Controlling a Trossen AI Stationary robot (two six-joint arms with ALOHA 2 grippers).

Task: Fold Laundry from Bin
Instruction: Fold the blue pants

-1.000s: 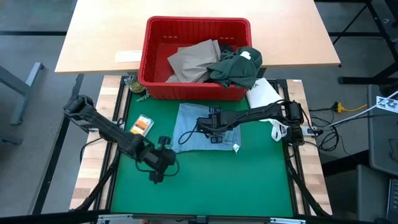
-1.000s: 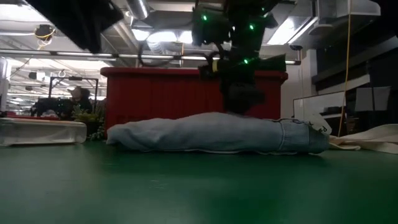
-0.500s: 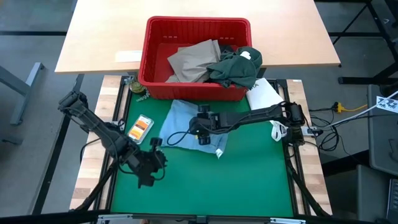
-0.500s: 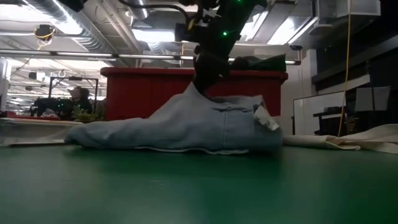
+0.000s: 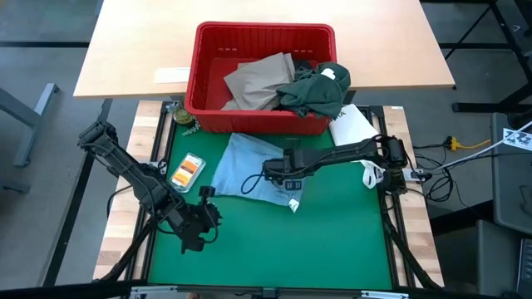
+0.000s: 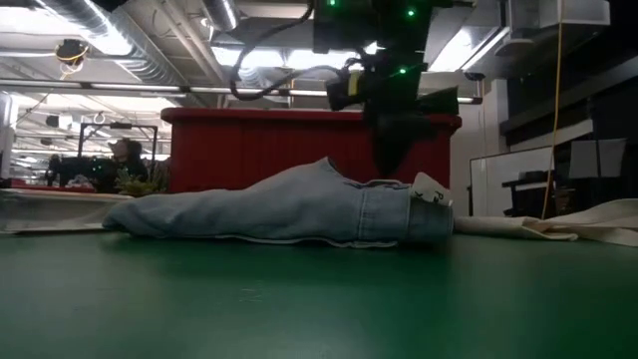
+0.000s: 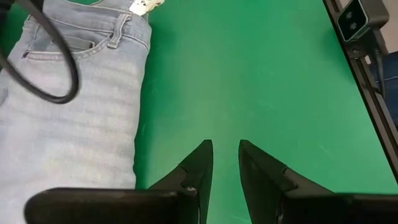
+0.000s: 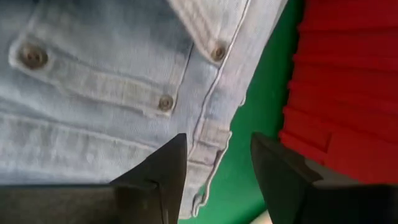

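Note:
A light blue denim garment (image 5: pixel 245 162) lies flat on the green mat (image 5: pixel 332 232) in front of the red bin (image 5: pixel 199 71), its buttoned waistband end (image 8: pixel 93 74) toward the table's right. My right gripper (image 8: pixel 217 165) stands open right over that end (image 6: pixel 397 165). My left gripper (image 7: pixel 225 149) hangs over bare mat near the front left (image 5: pixel 202 226), open by a narrow gap and with nothing between its fingers. The garment's edge (image 7: pixel 74 112) lies off to its side. Tan trousers (image 5: pixel 258 79) and a dark green garment (image 5: pixel 316 91) rest in the bin. My right gripper points steeply down over the garment's waistband end (image 8: pixel 199 134), one finger over the denim, the other past its edge over the mat. Nothing sits between the fingers. I cannot tell whether the fingertips touch the cloth.
A white packet (image 5: pixel 351 124) lies at the mat's far right corner, an orange packet (image 5: pixel 188 169) at the left. A black cable (image 7: pixel 56 62) loops over the denim. The bin's red wall (image 8: pixel 348 74) stands close behind my right gripper. Bare mat spreads toward the near edge.
My right gripper has dragged the denim garment toward the table's left, raising a hump in it. It has since come back right and up, and the cloth lies flatter again. My left gripper has drawn away toward the table's left and near edge, rising a little.

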